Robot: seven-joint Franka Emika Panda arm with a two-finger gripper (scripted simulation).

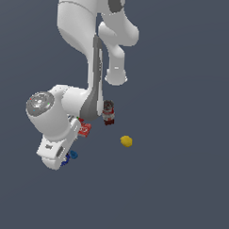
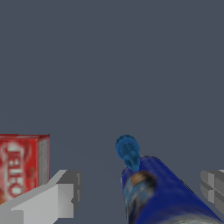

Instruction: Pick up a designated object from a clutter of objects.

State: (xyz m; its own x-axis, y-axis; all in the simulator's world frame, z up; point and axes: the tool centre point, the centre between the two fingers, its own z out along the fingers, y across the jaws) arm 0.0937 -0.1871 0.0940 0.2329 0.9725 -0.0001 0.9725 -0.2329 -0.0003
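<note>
The tiny bright-blue piece point(image 2: 127, 151) lies on the grey floor, just beyond the end of the dark-blue can point(image 2: 162, 192). In the exterior view the piece point(image 1: 73, 154) shows right beside the white hand. My gripper point(image 2: 140, 186) is open and low. Its fingers point(image 2: 61, 194) stand wide apart on either side of the can, with gaps on both sides. The blue piece is past the fingertips and not between them. In the exterior view the hand hides most of the can point(image 1: 65, 161) and the gripper point(image 1: 63, 159) fingers.
A flat red box point(image 2: 22, 168) stands beside one finger; it also shows in the exterior view point(image 1: 84, 129). A brown-red can point(image 1: 108, 112) stands farther back. A yellow ball-like fruit point(image 1: 126, 141) lies toward the exterior view's right. The strawberry is partly hidden by the arm.
</note>
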